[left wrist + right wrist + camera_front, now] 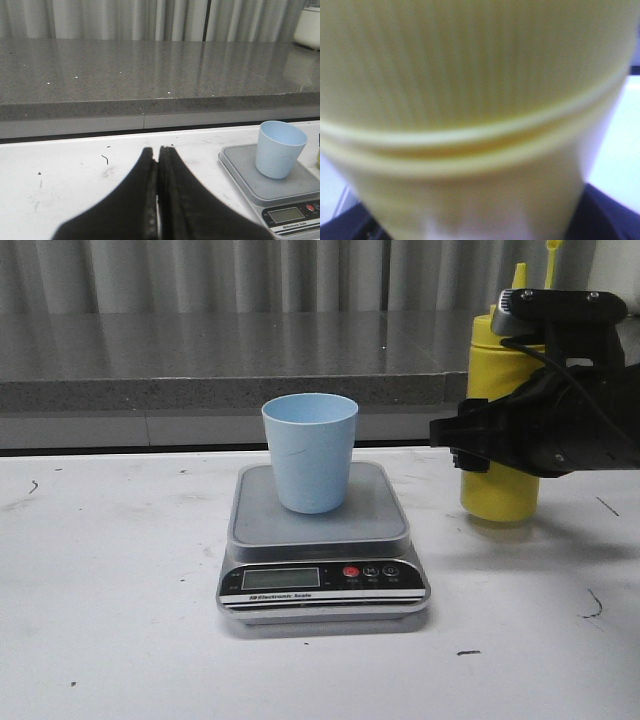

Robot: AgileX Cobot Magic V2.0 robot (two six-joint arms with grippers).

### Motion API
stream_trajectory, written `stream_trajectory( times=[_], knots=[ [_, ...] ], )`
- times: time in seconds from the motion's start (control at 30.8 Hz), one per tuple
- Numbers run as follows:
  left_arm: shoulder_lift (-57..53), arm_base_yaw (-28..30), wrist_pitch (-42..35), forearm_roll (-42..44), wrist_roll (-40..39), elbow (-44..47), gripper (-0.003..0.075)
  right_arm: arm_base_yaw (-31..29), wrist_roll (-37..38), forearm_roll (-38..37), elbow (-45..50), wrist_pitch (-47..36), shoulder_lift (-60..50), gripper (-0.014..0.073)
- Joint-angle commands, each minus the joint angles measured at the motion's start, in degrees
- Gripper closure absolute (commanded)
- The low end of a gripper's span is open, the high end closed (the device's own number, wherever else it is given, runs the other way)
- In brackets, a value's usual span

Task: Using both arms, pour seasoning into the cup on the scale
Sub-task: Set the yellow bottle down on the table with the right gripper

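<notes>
The pale blue cup (310,450) stands upright on the steel platform of the silver-grey scale (385,520) at the table's middle. The yellow seasoning bottle (500,495) stands on the table to the scale's right, nozzle up, cap open on its tether. My right gripper (470,445) is closed round the bottle's middle. In the right wrist view the bottle (470,75) fills the frame between the dark fingers (607,215). My left gripper (158,150) is shut and empty over the table, left of the scale (240,165) and cup (279,150). It is outside the front view.
A grey stone ledge (200,350) runs along the back of the white table (110,590), with curtains behind it. A white object (309,27) stands on the ledge at the far right. Small dark marks dot the tabletop.
</notes>
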Motion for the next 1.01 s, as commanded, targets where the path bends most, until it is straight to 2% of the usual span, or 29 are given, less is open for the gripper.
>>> stream_trajectory(
  times=[0.0, 0.55, 0.81, 0.98],
  knots=[
    [-0.8, 0.0, -5.0, -0.5, -0.7, -1.4, 0.0740, 0.1, 0.4, -1.9, -1.4, -6.0, -2.5, 0.0539],
    [-0.8, 0.0, -5.0, -0.5, -0.7, -1.4, 0.0740, 0.1, 0.4, -1.8, -1.4, -1.5, -2.5, 0.0522],
    [-0.8, 0.0, -5.0, -0.5, -0.7, -1.4, 0.0740, 0.1, 0.4, -1.8, -1.4, -1.0, -2.5, 0.0350],
    [-0.8, 0.0, -5.0, -0.5, -0.7, -1.4, 0.0740, 0.1, 0.4, -1.5, -1.4, 0.1, -2.5, 0.0179]
  ],
)
